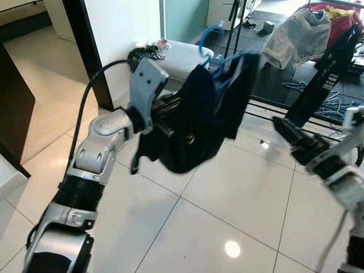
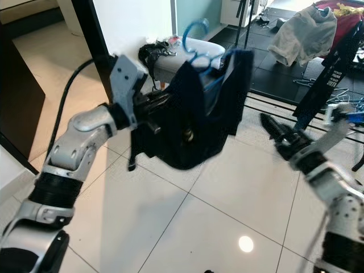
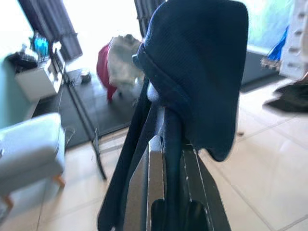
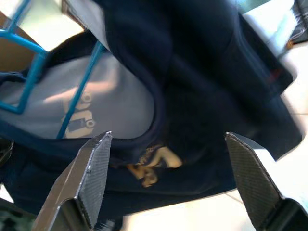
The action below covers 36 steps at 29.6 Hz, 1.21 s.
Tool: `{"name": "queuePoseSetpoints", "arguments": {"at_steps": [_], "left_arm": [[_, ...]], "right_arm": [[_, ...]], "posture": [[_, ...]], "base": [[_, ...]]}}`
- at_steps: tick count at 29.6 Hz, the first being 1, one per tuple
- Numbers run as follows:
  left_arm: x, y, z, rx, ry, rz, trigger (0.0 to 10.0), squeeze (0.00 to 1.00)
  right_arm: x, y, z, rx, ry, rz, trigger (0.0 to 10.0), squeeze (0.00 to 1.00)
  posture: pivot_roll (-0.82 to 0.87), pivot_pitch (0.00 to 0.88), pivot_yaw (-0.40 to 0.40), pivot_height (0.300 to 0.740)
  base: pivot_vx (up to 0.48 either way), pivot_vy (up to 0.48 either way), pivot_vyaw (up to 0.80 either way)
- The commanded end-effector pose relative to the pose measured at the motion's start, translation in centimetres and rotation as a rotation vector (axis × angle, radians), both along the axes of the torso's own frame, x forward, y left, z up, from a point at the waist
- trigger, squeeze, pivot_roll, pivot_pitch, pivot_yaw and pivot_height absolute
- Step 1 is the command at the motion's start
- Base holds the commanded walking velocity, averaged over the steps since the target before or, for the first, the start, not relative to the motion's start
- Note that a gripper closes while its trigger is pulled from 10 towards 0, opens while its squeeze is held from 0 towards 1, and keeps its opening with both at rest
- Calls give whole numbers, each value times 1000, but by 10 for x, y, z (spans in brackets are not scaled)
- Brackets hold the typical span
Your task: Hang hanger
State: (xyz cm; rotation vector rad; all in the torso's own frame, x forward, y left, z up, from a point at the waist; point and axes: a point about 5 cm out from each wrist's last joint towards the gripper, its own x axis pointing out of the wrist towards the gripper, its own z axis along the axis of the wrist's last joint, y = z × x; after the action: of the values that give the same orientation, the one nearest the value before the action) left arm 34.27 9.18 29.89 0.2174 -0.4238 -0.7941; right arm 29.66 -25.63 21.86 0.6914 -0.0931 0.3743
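We have the blue hanger (image 2: 200, 51) with a dark navy garment (image 1: 199, 119) draped on it, held up in front of us above the tiled floor (image 1: 199, 227), roughly chest-high between the two arms. Left gripper (image 3: 166, 144) is clamped on the garment/hanger bundle, fingers closed over the fabric where it folds over the frame. Right gripper (image 4: 163, 178) sits just beside the load, jaws spread wide, nothing between them yet. Our read on handling: the hanger is thin and light and looks like plastic, stiff enough to hold shape but likely to flex; the cloth is soft, floppy and sways, so the load's balance shifts as we move. Best hold is the rigid frame near the neck, below the hook, not loose fabric, which would slip. The hook stands free above the cloth, so it should stay clear for the rail. Writing: a pale inner neck area (image 4: 79, 122) with tan print, unreadable; a yellowish printed mark (image 4: 154, 166) on the cloth, also illegible. A clothes rack (image 1: 318, 34) with garments stands ahead to the right.
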Motion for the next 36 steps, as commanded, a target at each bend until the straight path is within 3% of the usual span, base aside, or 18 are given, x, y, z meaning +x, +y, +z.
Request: {"name": "queuePoseSetpoints", "arguments": {"at_steps": [1, 6, 11, 21, 22, 23, 26, 27, 36], "left_arm": [[-5, -2, 12, -33, -42, -31, 10000, 0], [-10, -10, 22, -67, -54, -68, 10000, 0], [-14, -15, 20, -70, -43, -90, 10000, 0], [-23, -22, 23, -52, -42, -146, 10000, 0], [-25, -24, 21, -38, -37, -167, 10000, 0], [-29, -26, 18, -19, -32, -193, 10000, 0], [-30, -26, 17, -17, -30, -198, 10000, 0], [-31, -26, 17, -16, -30, -199, 10000, 0], [-27, -21, 12, 35, -32, -159, 10000, 0]], "right_arm": [[-1, -2, -2, 25, 4, -11, 10000, 0], [5, 8, -8, 129, -19, -3, 10000, 0], [7, 17, -3, 121, -36, 18, 10000, 0], [8, 15, 2, 108, -36, 9, 10000, 0], [9, 15, 4, 105, -45, 9, 9608, 0], [9, 15, 9, 102, -63, 8, 4667, 0], [9, 15, 10, 101, -66, 8, 4667, 0], [9, 15, 10, 101, -67, 7, 0, 0], [10, 6, 16, 70, -70, -36, 0, 0]], "posture": [[-25, 150, -7, 740], [-19, 144, -14, 740], [-16, 140, -13, 740], [-16, 141, -17, 740], [-16, 141, -17, 740], [-16, 141, -17, 740], [-16, 141, -17, 740], [-16, 141, -17, 740], [-24, 147, -17, 740]], "base": [[0, 0, 0], [0, 0, 0], [0, 0, 0], [0, 0, 0], [0, 0, 0], [0, 0, 0], [0, 0, 0], [0, 0, 0], [0, 0, 0]]}}
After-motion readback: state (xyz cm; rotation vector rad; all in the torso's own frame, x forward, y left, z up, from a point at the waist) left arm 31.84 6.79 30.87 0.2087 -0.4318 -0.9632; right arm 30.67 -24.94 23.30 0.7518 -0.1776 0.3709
